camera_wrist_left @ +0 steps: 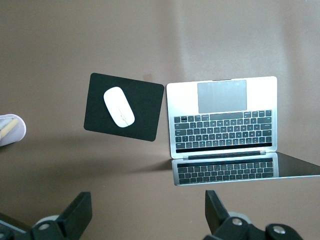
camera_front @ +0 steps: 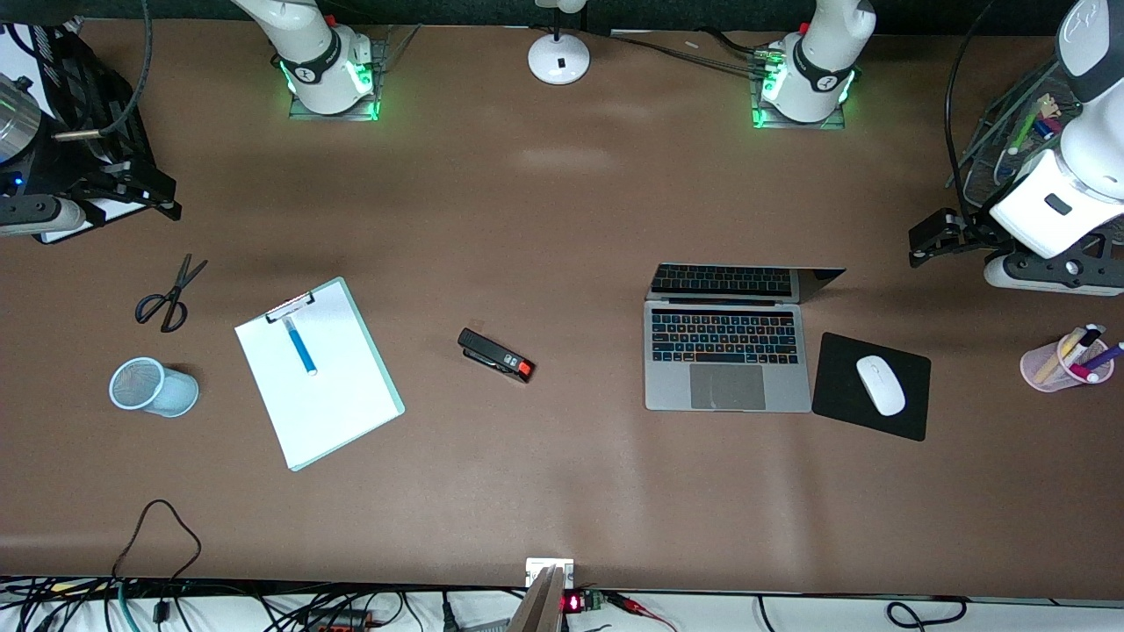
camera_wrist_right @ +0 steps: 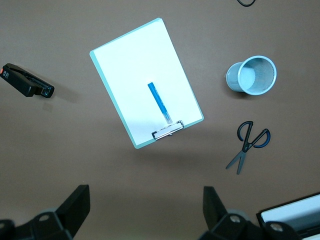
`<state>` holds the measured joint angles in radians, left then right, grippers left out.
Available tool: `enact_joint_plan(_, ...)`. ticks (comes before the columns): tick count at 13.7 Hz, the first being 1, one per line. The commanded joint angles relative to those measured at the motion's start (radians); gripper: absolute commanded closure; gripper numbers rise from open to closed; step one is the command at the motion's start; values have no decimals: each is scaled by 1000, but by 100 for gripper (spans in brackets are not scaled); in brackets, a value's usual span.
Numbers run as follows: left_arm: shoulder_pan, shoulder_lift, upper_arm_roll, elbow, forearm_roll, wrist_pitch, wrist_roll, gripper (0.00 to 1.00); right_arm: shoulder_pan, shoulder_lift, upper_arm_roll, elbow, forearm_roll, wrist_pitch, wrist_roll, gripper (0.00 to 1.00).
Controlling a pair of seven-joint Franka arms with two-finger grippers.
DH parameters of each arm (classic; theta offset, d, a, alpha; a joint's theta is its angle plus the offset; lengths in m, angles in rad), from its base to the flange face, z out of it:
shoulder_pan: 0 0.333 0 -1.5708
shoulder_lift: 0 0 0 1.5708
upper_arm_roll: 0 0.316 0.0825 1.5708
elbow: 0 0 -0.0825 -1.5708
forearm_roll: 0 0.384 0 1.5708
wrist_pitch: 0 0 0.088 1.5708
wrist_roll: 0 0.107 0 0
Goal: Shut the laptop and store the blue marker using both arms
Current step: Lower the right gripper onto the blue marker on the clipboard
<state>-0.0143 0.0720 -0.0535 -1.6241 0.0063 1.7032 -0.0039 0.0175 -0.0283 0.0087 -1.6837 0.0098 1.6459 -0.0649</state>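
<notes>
The silver-grey laptop (camera_front: 727,360) (camera_wrist_left: 222,117) stands open toward the left arm's end of the table, its dark screen mirroring the keys. Toward the right arm's end, the blue marker (camera_front: 300,345) (camera_wrist_right: 160,102) lies on the white sheet of a mint clipboard (camera_front: 334,412) (camera_wrist_right: 135,60). My left gripper (camera_front: 933,239) (camera_wrist_left: 147,202) hangs high and open over bare table between its base and the laptop's lid, holding nothing. In the right wrist view my right gripper (camera_wrist_right: 146,202) is also high, open and empty, over bare table between its base and the clipboard.
Beside the clipboard are a pale blue mesh cup (camera_front: 154,386) and black scissors (camera_front: 171,294). A black stapler (camera_front: 496,355) lies mid-table. Beside the laptop, a white mouse (camera_front: 880,384) sits on a black mouse pad (camera_front: 843,404). A pink pen cup (camera_front: 1067,360) stands at the left arm's end.
</notes>
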Motion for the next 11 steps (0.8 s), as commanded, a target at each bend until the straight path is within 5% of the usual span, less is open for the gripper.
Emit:
enact_joint_plan(1, -1, 15, 0, 35, 9, -19, 12, 0, -7, 11, 0, 18, 6, -20, -18, 0)
enact_joint_plan(5, -6, 18, 0, 35, 11, -22, 7, 0, -8, 69, 0, 21, 6, -11, -19, 0)
enact_joint_plan(11, -9, 37, -2, 38, -5, -77, 5, 0, 22, 336, 11, 4, 30, 170, -91, 0)
